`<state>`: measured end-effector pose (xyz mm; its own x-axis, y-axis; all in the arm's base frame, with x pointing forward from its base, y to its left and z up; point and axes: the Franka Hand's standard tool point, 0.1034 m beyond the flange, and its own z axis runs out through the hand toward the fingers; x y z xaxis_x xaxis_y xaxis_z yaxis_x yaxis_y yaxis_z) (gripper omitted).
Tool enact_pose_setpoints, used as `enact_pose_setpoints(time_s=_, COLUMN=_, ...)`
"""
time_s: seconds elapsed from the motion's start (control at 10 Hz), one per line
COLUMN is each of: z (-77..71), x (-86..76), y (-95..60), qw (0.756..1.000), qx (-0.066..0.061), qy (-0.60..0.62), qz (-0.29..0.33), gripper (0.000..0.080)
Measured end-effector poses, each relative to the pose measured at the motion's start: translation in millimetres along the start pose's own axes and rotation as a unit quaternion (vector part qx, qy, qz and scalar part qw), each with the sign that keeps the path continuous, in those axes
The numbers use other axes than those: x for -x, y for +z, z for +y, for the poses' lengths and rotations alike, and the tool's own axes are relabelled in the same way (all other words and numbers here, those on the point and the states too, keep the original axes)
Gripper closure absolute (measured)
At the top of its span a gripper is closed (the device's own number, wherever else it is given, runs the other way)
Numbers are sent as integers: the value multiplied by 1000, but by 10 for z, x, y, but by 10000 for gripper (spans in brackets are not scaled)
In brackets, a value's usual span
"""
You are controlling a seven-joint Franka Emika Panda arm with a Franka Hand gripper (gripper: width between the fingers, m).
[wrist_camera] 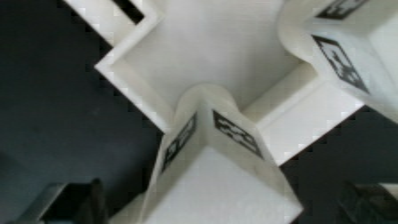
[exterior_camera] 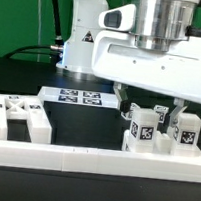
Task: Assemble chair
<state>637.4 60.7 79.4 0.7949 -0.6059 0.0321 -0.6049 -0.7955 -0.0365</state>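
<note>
The white two-finger gripper (exterior_camera: 148,112) hangs with its jaws spread wide over a cluster of chunky white plastic chair pieces (exterior_camera: 158,131) bearing black-and-white tags. They stand just behind the long plain white rail (exterior_camera: 82,159), toward its end on the exterior view's right. The gripper seems to hold nothing, though its fingers are partly hidden. More tagged white chair parts (exterior_camera: 16,118) lie behind the rail's other end.

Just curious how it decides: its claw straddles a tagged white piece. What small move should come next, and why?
Probably close the fingers on the post. The gripper is open, its fingers clear of the post between them, which stands unaided beside other pieces. Closing the fingers should grip it.
</note>
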Motion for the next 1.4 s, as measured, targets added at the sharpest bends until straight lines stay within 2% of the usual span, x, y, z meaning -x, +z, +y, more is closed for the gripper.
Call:
enact_pose_setpoints(time_s=0.3, z=9, x=-4, y=3, qw=996, qx=1, qy=-88, qz=0, gripper=151)
enact_pose_setpoints(time_s=0.4, z=2, x=2, y=1, qw=990, qx=6, qy=-144, qz=3, gripper=151)
enact_pose_setpoints(time_s=0.8, z=29, x=-21, y=12, qw=954, qx=10, qy=-301, qz=9, gripper=151)
enact_pose_setpoints(time_s=1.0, z=7, x=-2, y=12, qw=952, qx=11, qy=-307, qz=9, gripper=151)
enact_pose_setpoints(time_s=1.1, z=3, x=2, y=13, qw=951, qx=11, qy=-307, qz=9, gripper=178)
enact_pose_setpoints(time_s=1.2, z=12, x=-5, y=14, qw=952, qx=11, qy=-307, qz=9, gripper=348)
enact_pose_setpoints(time_s=1.3, z=13, x=-6, y=14, qw=952, qx=11, qy=-306, qz=9, gripper=348)
enact_pose_setpoints(time_s=1.4, z=14, x=-7, y=15, qw=953, qx=11, qy=-303, qz=9, gripper=513)
